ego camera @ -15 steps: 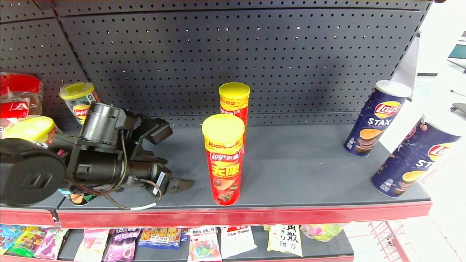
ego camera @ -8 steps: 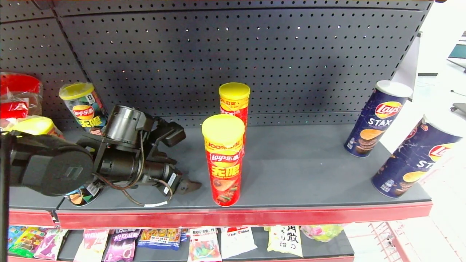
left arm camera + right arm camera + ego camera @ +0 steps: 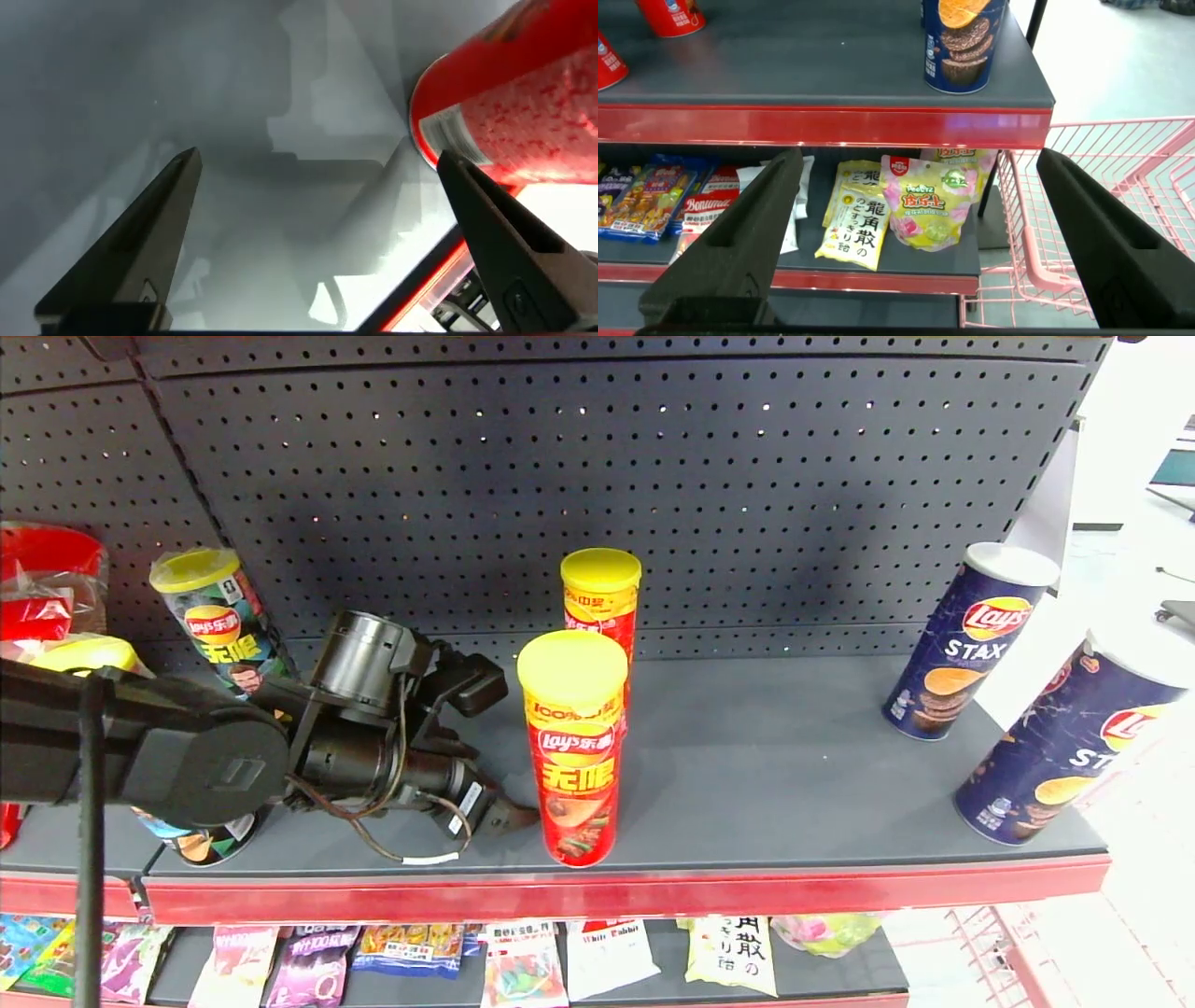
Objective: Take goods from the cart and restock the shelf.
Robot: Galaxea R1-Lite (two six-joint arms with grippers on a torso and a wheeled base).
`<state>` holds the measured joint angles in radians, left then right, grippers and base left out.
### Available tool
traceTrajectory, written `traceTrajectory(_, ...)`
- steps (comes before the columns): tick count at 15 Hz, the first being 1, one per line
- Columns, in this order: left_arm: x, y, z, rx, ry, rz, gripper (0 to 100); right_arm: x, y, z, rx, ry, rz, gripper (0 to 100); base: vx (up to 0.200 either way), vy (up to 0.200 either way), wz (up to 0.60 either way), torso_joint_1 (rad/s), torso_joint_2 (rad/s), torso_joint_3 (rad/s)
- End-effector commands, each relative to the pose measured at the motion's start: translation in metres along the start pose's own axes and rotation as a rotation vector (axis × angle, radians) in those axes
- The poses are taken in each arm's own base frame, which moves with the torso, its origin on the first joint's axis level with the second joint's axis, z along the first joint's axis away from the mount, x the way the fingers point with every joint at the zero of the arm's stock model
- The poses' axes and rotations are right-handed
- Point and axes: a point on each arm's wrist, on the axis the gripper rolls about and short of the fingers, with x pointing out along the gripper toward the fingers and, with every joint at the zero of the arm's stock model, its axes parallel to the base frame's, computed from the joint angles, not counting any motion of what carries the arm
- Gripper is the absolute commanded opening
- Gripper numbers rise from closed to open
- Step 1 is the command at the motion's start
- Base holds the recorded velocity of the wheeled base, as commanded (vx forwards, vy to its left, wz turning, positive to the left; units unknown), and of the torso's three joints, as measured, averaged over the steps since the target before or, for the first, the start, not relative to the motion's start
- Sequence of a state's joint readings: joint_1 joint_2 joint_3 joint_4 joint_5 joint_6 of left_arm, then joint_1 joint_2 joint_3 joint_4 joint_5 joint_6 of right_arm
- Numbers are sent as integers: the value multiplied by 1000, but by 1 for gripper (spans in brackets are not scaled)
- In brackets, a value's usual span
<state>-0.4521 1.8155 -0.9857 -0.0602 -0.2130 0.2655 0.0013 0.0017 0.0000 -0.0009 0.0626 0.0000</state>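
Standing on shelf [image 3: 747,756], two red cans [image 3: 574,747], two blue cans [image 3: 966,639], left claw [image 3: 318,159] spread

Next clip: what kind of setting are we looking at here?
Likely a shop aisle, or a mock one: a pegboard-backed shelf holds upright crisp tubes, snack bags lie one level down, and a pink wire cart stands beside it.

Front can [image 3: 572,747]: red, capped in yellow
Right cans [image 3: 966,644]: navy, white lids
Shelf [image 3: 766,775]: grey, edged in red
Back panel [image 3: 653,476]: dark, dotted with holes
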Motion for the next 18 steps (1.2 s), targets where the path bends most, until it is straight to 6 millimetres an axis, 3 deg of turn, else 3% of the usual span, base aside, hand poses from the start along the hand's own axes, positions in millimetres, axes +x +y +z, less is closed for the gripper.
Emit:
traceTrajectory(1, 1, 0, 1, 3, -3, -2, 100, 0, 0, 0, 0, -1, 1, 100, 0, 0, 0, 0, 0, 0)
traceTrajectory(11, 9, -2, 3, 9, 9, 1, 100, 0, 0, 0, 0, -1, 1, 100, 0, 0, 0, 0, 0, 0)
traceTrajectory(14, 2, 0, 4, -1, -3, 14, 100, 0, 0, 0, 0, -1, 1, 100, 0, 0, 0, 0, 0, 0)
traceTrajectory(15, -9, 3, 4, -10, -21, 32, 100, 0, 0, 0, 0, 1, -1, 100, 0, 0, 0, 0, 0, 0)
traceTrajectory(18, -70, -2, -15, -29, -92, 93, 100, 0, 0, 0, 0, -1, 1, 100, 0, 0, 0, 0, 0, 0)
